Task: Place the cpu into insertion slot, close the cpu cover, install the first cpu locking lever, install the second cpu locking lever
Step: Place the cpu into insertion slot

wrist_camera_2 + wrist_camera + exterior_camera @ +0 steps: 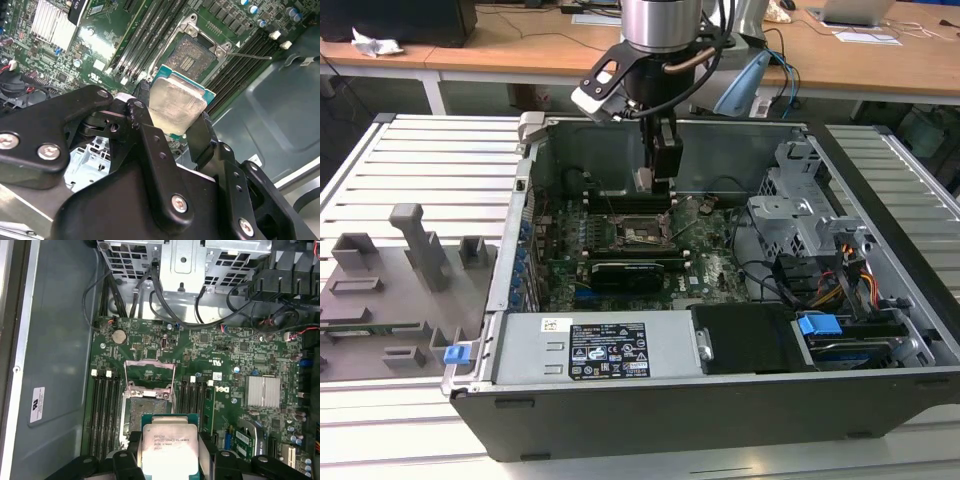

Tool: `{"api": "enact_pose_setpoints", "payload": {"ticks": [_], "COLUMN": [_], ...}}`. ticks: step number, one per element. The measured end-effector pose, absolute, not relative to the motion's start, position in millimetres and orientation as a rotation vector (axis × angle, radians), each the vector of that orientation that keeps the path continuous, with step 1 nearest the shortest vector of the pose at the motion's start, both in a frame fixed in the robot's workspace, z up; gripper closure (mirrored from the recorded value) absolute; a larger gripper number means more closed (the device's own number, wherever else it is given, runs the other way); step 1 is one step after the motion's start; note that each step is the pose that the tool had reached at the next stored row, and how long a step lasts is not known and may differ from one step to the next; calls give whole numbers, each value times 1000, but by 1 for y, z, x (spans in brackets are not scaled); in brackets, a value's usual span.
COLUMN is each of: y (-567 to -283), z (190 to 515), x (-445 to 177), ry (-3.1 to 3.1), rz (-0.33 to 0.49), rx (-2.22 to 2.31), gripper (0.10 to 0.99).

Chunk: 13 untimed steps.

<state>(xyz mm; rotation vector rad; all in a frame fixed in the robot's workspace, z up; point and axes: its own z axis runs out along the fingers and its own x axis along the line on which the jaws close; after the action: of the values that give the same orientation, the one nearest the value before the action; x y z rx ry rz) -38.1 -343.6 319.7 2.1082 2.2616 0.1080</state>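
Nearest in the exterior view is the dark side wall of the open computer case (650, 425), and just behind it the grey power box (605, 350) with its label. Farther in, a long black card (625, 270) lies across the green board (715, 270). Just beyond the card sits the socket (645, 235), bare, with nothing seated in it.

The pincer (655, 182) hangs over the far part of the socket, pointing straight down. Its two black fingers (145, 107) are clamped on opposite edges of the chip (170, 452), which is held flat, silver face up. The chip is in the air, not in the socket.

The move turns on how the chip lies over the socket (149, 410). In the first wrist view the chip overlaps one edge of the socket rather than covering it, so I judge it is above the socket and a little short of centred. Its sides run close to parallel with the socket's sides, so little turning seems needed.

The cover (149, 362) is a thin metal frame, swung up and open on the side of the socket away from the chip, which leaves the way down free. A thin wire lever (252, 56) sticks out loose beside the socket.

Off to the exterior view's right stands a metal drive cage (800, 215), and wooden desks (520, 45) lie beyond the case.
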Motion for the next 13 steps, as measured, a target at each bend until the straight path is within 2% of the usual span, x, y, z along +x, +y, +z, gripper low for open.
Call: {"api": "enact_pose_setpoints", "payload": {"ticks": [13], "y": [-344], "z": [315], "x": [-38], "ry": [2262], "rz": [108], "rx": [2108], "gripper": [549]}}
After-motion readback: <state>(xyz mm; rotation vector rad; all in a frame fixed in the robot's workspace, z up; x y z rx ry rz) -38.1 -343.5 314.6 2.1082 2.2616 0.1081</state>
